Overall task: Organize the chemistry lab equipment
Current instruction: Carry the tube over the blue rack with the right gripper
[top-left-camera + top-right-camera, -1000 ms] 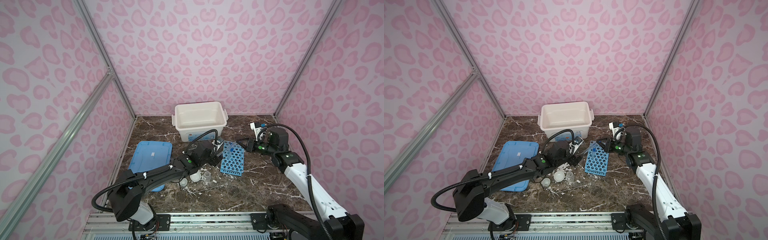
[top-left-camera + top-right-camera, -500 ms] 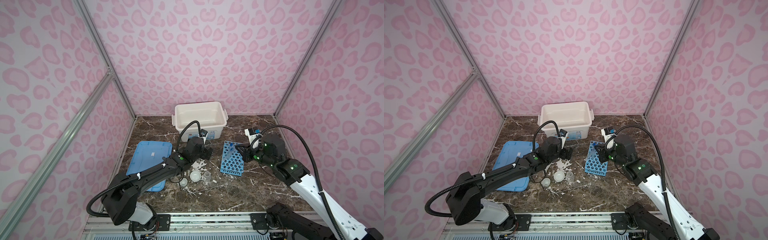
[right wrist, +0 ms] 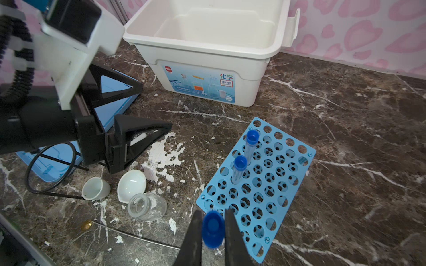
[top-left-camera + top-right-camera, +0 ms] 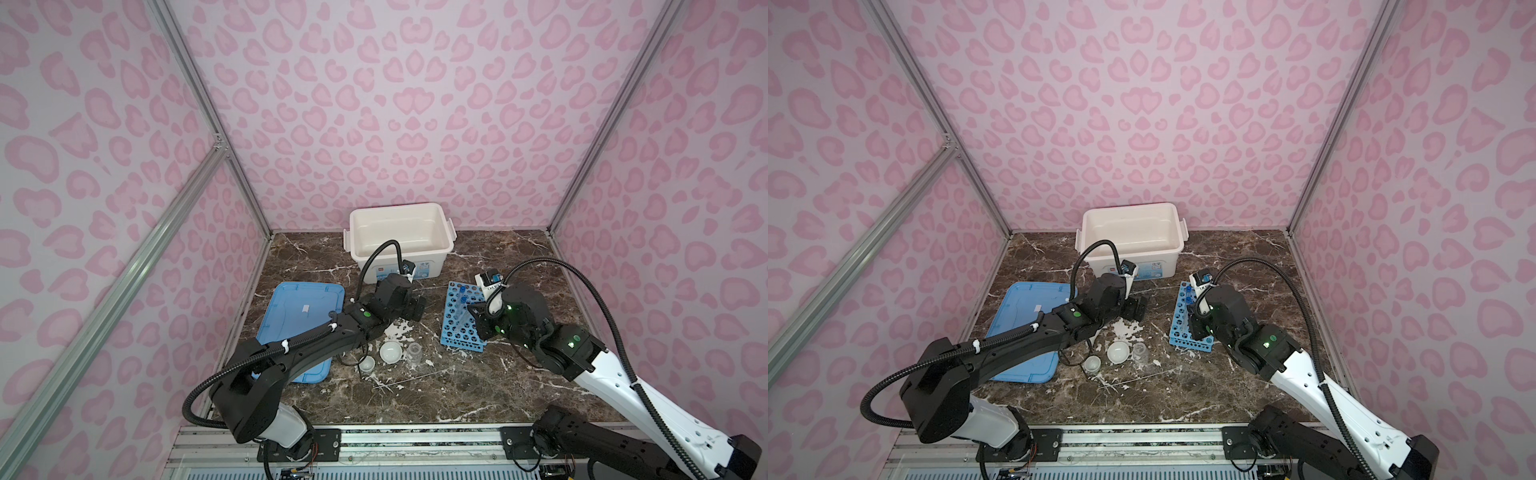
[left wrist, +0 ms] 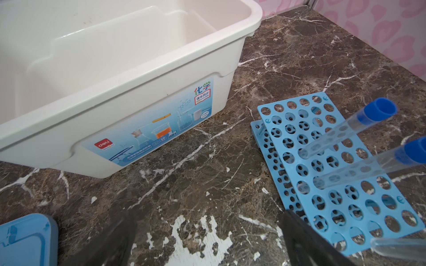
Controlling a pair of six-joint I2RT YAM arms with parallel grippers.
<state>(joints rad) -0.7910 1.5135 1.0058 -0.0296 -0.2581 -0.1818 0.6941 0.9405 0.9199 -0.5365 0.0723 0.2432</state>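
While the right pincer (image 3: 213,211) is clamped on the blue cap of a clear tube (image 3: 213,232), that tube points cap-end toward the wrist and body down over the near corner of the blue perforated rack (image 3: 297,161). Rack: flat plastic, rows of round holes, two plates offset one under the other; its long axis runs from the bench front toward the back wall in both top views. Two more blue-capped tubes (image 3: 250,147) (image 3: 238,170) stand in neighbouring holes along one long edge, caps up, leaning slightly. Off that same long edge of the rack sit a clear small beaker (image 3: 147,206), a white shallow dish (image 3: 131,184) and a white cup (image 3: 95,188), close together, with the black wire ring stand (image 3: 64,162) beyond them. Left pincer (image 3: 156,107): jaws wide apart, empty, above the bench (image 3: 345,138) between these pieces and the white storage box (image 3: 207,59). Blue lid (image 4: 299,316) lies flat near the left wall. Open brown marble runs from the rack to the right wall.
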